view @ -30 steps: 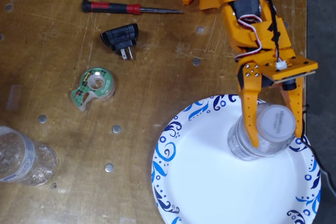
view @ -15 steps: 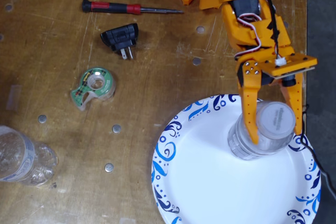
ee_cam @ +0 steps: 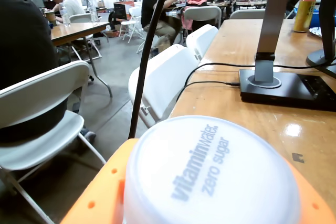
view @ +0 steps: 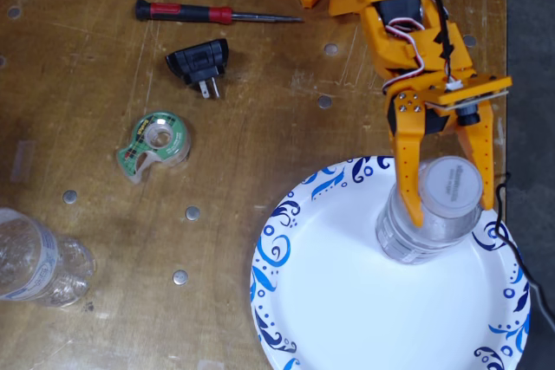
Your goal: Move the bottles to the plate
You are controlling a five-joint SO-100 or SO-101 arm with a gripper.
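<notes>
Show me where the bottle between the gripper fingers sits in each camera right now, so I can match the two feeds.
Fixed view: the bottle stands upright on the right part of the plate, between the orange fingers of the gripper.
Wrist view: only the bottle's whitish cap shows, filling the bottom centre, printed "vitaminwater zero sugar".
Shared landmark: that cap, seen from above in the fixed view.

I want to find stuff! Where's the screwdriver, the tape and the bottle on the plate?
screwdriver [view: 186, 13]: fixed view, on its red handle.
tape dispenser [view: 154, 146]: fixed view, on its green body.
bottle [view: 450, 185]: fixed view, on its whitish cap.
</notes>
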